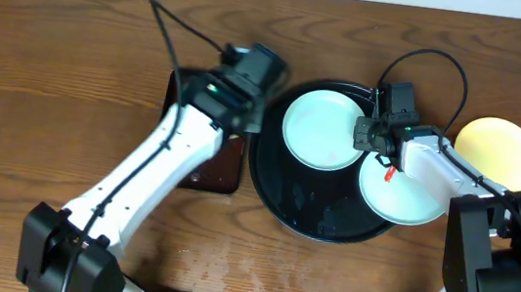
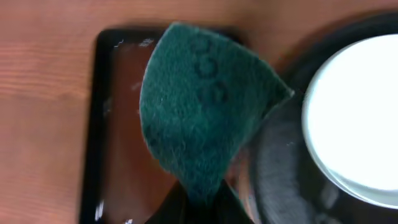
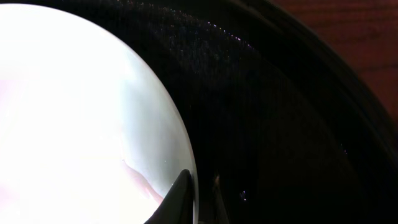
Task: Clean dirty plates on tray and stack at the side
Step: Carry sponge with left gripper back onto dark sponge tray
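Pale plate [image 3: 93, 112] sits on the black tray [image 3: 280, 124], rim pinched in the nearly closed right gripper [image 3: 202, 185]. Probably stiff, slick, breakable, so the rim's the handle. Meanwhile the left gripper [image 2: 199, 202] clamps a green scrub pad [image 2: 199, 106].

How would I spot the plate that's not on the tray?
Start at the round black tray in the middle of the wooden table. To its right, on bare wood, lies the yellow plate. It alone is pale yellow; the two plates on the tray are pale blue-white.
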Controlling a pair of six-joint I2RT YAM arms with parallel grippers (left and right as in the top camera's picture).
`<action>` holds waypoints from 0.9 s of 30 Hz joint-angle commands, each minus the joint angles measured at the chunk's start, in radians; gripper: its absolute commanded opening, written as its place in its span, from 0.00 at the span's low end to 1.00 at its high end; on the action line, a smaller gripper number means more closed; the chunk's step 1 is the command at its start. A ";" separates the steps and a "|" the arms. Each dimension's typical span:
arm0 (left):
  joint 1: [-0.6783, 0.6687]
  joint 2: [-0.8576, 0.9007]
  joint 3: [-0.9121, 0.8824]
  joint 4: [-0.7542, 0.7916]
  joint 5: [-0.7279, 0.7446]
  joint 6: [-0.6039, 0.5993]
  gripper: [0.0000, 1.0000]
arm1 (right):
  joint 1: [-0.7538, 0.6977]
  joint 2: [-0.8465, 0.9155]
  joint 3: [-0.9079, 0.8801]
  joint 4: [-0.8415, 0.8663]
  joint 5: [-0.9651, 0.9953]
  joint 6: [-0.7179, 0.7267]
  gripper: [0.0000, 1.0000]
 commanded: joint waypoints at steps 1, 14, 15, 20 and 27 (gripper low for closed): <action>0.073 -0.018 -0.003 -0.031 0.018 0.013 0.08 | -0.005 0.010 -0.009 0.000 0.015 0.004 0.10; 0.171 -0.018 -0.014 -0.041 0.056 0.025 0.08 | -0.005 0.010 -0.014 0.008 0.015 0.005 0.06; 0.171 -0.018 -0.014 -0.041 0.056 0.025 0.08 | -0.005 0.010 -0.015 0.008 0.015 0.004 0.06; 0.171 -0.018 -0.014 -0.041 0.056 0.024 0.08 | -0.005 0.010 -0.025 0.026 0.014 0.005 0.06; 0.171 -0.018 -0.014 -0.041 0.056 0.024 0.08 | -0.005 0.010 -0.027 0.026 0.015 0.005 0.01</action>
